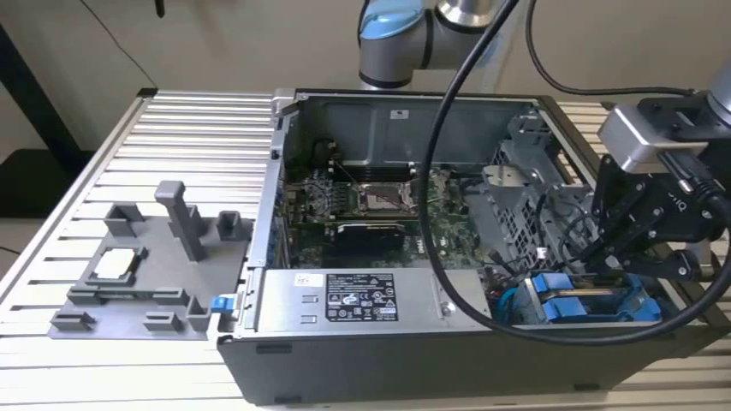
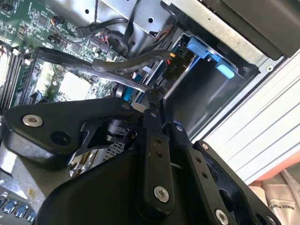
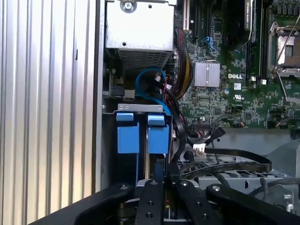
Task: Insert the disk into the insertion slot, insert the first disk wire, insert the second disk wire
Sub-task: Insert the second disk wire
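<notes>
I hold the gripper (image 1: 634, 257) low over the insertion slot (image 3: 140, 136) to work there, and it is nearly closed.

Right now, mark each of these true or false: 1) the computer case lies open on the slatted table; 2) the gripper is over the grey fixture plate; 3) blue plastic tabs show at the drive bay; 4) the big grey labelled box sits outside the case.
1) The open grey computer case lies on the slatted aluminium table: true.
2) The black gripper is over the grey fixture plate: false; it is at the case's corner on the exterior view's right, by the grey sheet-metal drive bay.
3) Blue plastic tabs show at the bay: true.
4) The large grey labelled box sits outside the case: false; it is inside.
</notes>
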`<state>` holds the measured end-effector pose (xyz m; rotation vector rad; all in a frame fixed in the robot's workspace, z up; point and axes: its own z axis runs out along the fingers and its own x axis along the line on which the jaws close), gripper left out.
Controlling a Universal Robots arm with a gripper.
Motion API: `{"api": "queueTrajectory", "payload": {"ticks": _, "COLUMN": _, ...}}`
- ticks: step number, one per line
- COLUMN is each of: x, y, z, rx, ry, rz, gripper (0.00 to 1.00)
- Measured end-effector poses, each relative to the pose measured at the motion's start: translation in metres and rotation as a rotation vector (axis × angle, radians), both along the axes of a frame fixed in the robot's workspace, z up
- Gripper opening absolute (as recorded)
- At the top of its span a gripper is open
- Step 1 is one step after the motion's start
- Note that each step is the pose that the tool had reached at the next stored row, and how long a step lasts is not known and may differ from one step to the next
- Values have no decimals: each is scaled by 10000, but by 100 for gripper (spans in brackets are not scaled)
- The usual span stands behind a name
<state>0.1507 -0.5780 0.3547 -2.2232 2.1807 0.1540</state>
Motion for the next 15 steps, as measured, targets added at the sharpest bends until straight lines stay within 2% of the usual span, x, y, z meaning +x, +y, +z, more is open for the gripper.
{"api": "queueTrajectory", "payload": {"ticks": 8, "x": 27, "y": 0, "z": -58, "rx": 130, "ry": 0, "rz": -293, "gripper": 16}}
{"api": "queueTrajectory", "payload": {"ticks": 15, "x": 36, "y": -3, "z": -84, "rx": 135, "ry": -1, "rz": -424, "gripper": 16}}
